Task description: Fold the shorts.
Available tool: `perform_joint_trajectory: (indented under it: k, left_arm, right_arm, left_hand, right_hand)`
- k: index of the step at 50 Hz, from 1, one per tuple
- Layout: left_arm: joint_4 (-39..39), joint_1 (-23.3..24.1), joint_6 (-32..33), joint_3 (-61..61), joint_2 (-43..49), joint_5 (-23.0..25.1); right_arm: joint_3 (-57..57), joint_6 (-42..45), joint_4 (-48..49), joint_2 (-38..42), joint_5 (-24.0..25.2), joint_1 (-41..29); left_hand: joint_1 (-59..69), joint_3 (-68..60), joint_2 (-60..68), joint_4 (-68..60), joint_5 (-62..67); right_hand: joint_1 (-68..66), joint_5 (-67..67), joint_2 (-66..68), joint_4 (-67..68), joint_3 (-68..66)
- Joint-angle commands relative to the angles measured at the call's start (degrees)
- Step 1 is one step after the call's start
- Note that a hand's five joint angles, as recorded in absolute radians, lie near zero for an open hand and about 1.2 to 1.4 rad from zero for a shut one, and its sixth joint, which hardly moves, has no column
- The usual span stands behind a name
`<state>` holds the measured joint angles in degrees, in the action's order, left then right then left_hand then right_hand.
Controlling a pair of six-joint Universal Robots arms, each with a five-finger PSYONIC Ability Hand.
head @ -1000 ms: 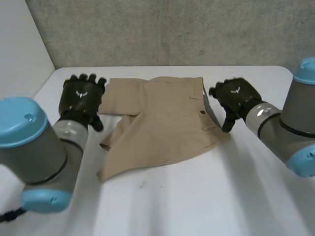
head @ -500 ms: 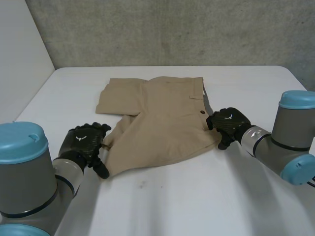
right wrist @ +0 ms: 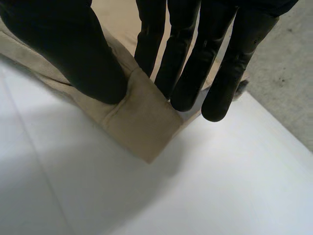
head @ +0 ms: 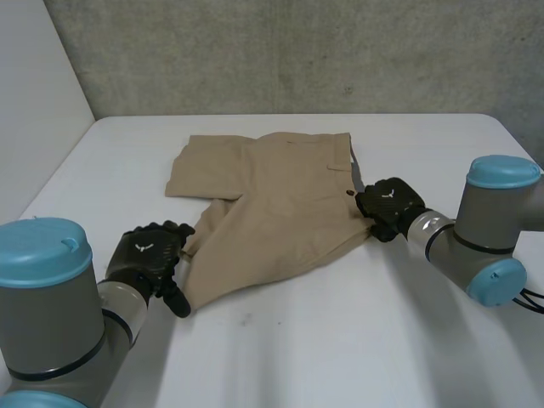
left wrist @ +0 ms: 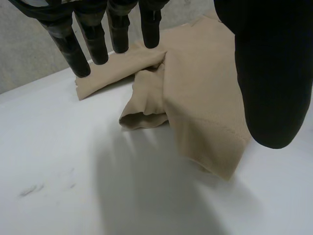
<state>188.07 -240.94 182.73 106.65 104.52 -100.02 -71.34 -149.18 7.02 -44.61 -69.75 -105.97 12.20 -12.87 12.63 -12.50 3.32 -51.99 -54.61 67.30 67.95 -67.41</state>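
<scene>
A white surface stands in front of a grey concrete wall.

The robot's left hand is low at the near left of the surface, with its back turned up. Its fingers are straight and spread, well apart from the thumb, and they hold nothing. Below the fingers and thumb lie the shorts. They are tan and spread flat across the middle of the surface. The hand is at the hem of the nearer leg, which points toward the near left. In the left wrist view the corner of that hem lies on the surface just past the thumb, and a small loose fold of cloth bunches between the two legs. The other leg reaches toward the far left.

The right hand is at the right edge of the shorts, on the near corner of the waistband. Its thumb presses on top of the band and its straight fingers stand close on the other side. The band ridges up, pinched between them. The tip of that corner lies on the surface. A dark button sits on the cloth just beside this hand.
</scene>
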Motion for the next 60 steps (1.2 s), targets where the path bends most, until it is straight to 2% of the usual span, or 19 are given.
perform_joint_trajectory:
  k: [1, 12, 19, 23, 24, 27, 30, 34, 36, 37, 40, 46, 50, 55, 56, 60]
  left_arm:
    - [0.02, 0.20, 0.00, 0.49, 0.24, -0.09]
    - [0.45, 1.52, 0.53, -1.27, 6.39, -0.70]
    - [0.54, 1.61, 0.61, -3.47, 10.17, -0.79]
    - [1.68, 1.61, 0.61, -4.34, 11.32, -0.88]
    - [3.08, 1.61, 0.53, -4.61, 11.49, -1.14]
    - [6.33, 1.44, 0.53, -4.52, 10.97, -2.45]
    - [8.98, 1.52, 0.61, -4.26, 10.00, -3.51]
    - [9.60, 1.52, 0.79, -2.68, -1.30, -3.52]
    - [9.60, 1.61, 0.79, -2.50, -3.16, -3.34]
    - [9.16, 1.70, 1.05, -1.63, -7.88, -3.25]
    - [8.02, 1.61, 2.28, -0.31, -12.75, -2.72]
    - [2.58, 0.91, 6.85, 1.98, -20.31, 0.88]
    - [-5.94, 1.70, 9.58, 3.04, -24.62, 2.11]
    - [-18.68, 1.61, 11.16, 2.95, -30.68, 2.81]
    - [-23.06, 1.61, 11.86, 2.86, -32.61, 3.34]
    - [-32.12, 1.78, 13.53, 2.86, -35.95, 6.75]
  right_arm:
    - [-1.69, -1.20, 0.80, -3.81, -0.39, -0.11]
    - [-6.44, -1.38, 0.63, -9.44, -0.83, -0.03]
    - [-7.49, -3.22, 0.36, -11.72, -3.90, -0.03]
    - [-8.02, -4.80, 0.27, -12.43, -4.43, 0.15]
    - [-8.20, -4.98, 0.36, -12.78, -4.43, 0.24]
    - [-9.16, -5.24, 0.36, -14.09, -4.61, 0.41]
    - [-9.95, -5.16, 0.19, -15.15, -5.05, 0.41]
    - [-11.62, -4.98, -2.17, -18.22, -6.80, 0.24]
    - [-12.67, -4.46, -5.68, -21.03, -7.51, 0.24]
    - [-13.03, -4.28, -6.83, -21.74, -7.51, 0.33]
    - [-14.26, -3.22, -10.61, -24.64, -7.16, 0.59]
    - [-18.04, 0.02, -15.27, -30.53, -6.54, 0.68]
    - [-21.02, 5.20, -21.33, -34.65, -6.81, 0.68]
    - [-26.38, 15.20, -34.67, -45.18, -6.63, 2.16]
    - [-27.09, 16.71, -36.53, -46.78, -6.63, 2.87]
    - [-30.17, 23.13, -43.75, -54.25, -5.93, 5.60]
  left_hand:
    - [9.62, -8.94, 9.19, -9.31, 8.50]
    - [12.98, -12.31, 12.56, -12.68, 11.86]
    - [16.34, -15.67, 15.92, -16.04, 15.22]
    - [29.25, -28.57, 28.82, -28.94, 28.13]
    - [45.79, -45.12, 45.36, -45.49, 44.67]
    - [67.75, -67.07, 67.32, -67.44, 66.63]
    - [67.80, -67.13, 67.37, -67.50, 66.68]
    - [67.80, -67.13, 67.37, -67.50, 66.68]
    - [67.80, -67.13, 67.37, -67.50, 66.68]
    - [67.80, -67.13, 67.37, -67.50, 66.68]
    - [67.80, -67.13, 67.37, -67.50, 66.68]
    - [67.80, -67.13, 67.37, -67.50, 66.68]
    - [67.80, -67.13, 67.37, -67.50, 66.68]
    - [67.80, -67.13, 67.37, -67.50, 66.68]
    - [67.80, -67.13, 67.37, -67.50, 66.68]
    - [67.80, -67.13, 67.37, -67.50, 66.68]
  right_hand:
    - [-28.01, -15.39, 12.70, 12.05, -12.59]
    - [-28.01, -15.39, 12.70, 12.05, -12.59]
    - [-28.01, -15.39, 12.70, 12.05, -12.59]
    - [-28.01, -15.39, 12.70, 12.05, -12.59]
    - [-28.01, -15.39, 12.70, 12.05, -12.59]
    - [-28.01, -15.39, 12.70, 12.05, -12.59]
    - [-28.01, -15.39, 12.70, 12.05, -12.59]
    - [-28.01, -15.39, 12.70, 12.05, -12.59]
    - [-28.01, -15.39, 12.70, 12.05, -12.59]
    - [-28.01, -15.39, 12.70, 12.05, -12.59]
    - [-28.01, -15.39, 12.70, 12.05, -12.59]
    - [-28.01, -15.39, 12.70, 12.05, -12.59]
    - [-28.01, -15.39, 12.70, 12.05, -12.59]
    - [-28.01, -15.39, 12.70, 12.05, -12.59]
    - [-28.01, -15.39, 12.70, 12.05, -12.59]
    - [-28.01, -15.39, 12.70, 12.05, -12.59]
